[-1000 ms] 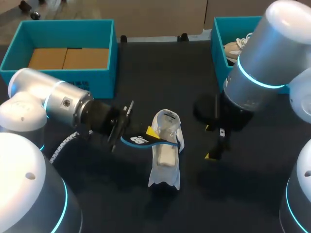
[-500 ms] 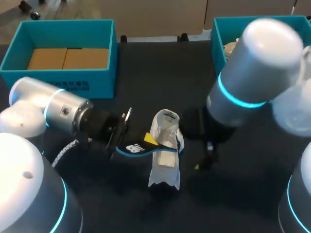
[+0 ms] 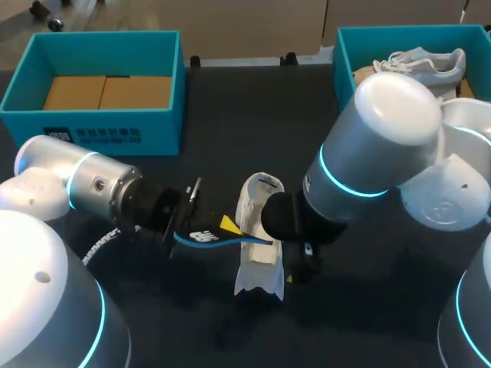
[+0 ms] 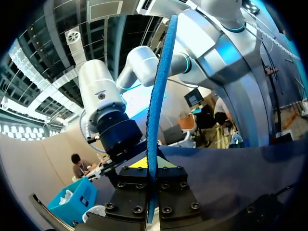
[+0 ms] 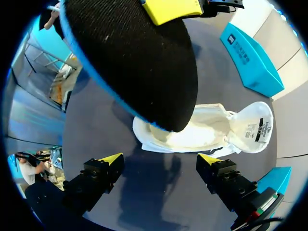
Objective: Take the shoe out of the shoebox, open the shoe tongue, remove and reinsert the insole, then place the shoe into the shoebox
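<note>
Step in hand, I judge: insole out, reinsertion pending. My left pincer clenched on insole, held just beside shoe at bench middle. My right pincer released, hovering over shoe. Next: steady shoe, feed insole into opening.

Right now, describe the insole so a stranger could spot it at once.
On the dark table, find the white shoe in the middle. Just over it, the left gripper holds the insole: thin, black, blue-edged, unlike the white shoe.
</note>
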You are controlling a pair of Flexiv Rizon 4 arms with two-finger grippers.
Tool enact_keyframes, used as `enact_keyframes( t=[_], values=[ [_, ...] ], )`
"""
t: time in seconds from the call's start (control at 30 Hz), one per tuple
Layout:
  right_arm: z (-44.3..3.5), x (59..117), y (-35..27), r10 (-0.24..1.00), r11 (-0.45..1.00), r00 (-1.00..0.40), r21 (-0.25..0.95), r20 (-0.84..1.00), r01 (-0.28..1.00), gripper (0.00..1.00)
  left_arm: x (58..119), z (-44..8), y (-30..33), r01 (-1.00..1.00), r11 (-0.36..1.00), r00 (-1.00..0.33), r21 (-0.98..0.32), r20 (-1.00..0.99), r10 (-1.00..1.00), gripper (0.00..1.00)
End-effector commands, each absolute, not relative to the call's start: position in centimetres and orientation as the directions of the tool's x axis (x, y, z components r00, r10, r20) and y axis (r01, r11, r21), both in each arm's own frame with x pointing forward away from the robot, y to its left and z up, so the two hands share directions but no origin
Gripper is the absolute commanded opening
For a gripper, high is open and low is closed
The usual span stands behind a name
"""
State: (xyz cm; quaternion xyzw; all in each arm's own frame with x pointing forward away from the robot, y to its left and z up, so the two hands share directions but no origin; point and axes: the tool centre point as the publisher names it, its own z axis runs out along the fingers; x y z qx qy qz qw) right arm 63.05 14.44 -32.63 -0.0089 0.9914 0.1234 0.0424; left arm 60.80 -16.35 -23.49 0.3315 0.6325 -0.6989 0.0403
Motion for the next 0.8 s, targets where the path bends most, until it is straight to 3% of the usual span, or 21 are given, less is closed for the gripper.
enact_keyframes(
  t=[0.03,0.8],
  values=[
    [-33.3,64.1,15.8,-0.006,0.97,-0.998,0.243,-0.055,-0.02,1.0,61.0,-24.3,-16.3,0.489,-0.23,-0.763,-0.842,-0.54,0.355,0.0],
    [-33.4,63.6,15.1,0.107,0.955,-0.992,0.284,-0.071,0.083,1.0,61.2,-24.8,-15.2,0.526,-0.248,-0.725,-0.814,-0.581,0.37,0.0]
  ],
)
